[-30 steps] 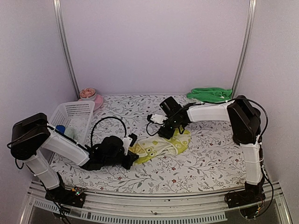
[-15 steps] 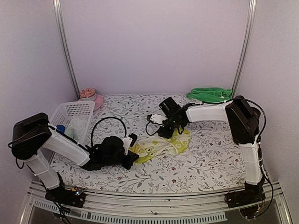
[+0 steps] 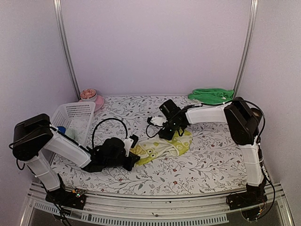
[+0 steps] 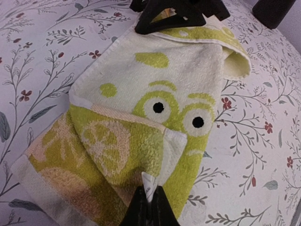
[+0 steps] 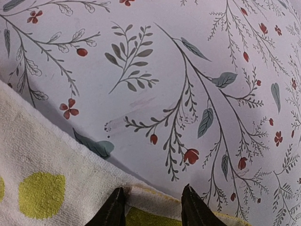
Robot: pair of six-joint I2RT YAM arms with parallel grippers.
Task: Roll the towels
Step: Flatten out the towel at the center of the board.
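Currently pinching the near corner of the yellow-lime towel [image 4: 155, 117] with the left gripper [image 4: 148, 197], tips pressed together on a white sliver of hem. Holding low, right down at the floral table cover [image 3: 207, 160].

Straddling the towel's far hem with the right gripper [image 5: 153, 205]. Black fingertips [image 5: 113, 207] standing apart, gap showing between them, both tips sitting on the hem, not clamping anything. Reaching in from the right side, arm stretching across toward mid-table.

Seeing the yellow-lime towel lying mid-table between the two grippers, partly folded. Near-left flap turning over onto the body, showing a lemon-slice print. Far right edge curling over on itself. Cartoon eyes facing up on the pale middle part.

Spotting the green towel [image 3: 211, 95] lying bunched at the far right of the table, against the back wall, well apart from both grippers, nothing touching it.

Noting the white mesh basket [image 3: 70, 115] sitting at the left edge beside the left arm, and the pink bowl [image 3: 91, 99] just behind it in the far left corner. Seeing something in the bowl, too small for telling what.
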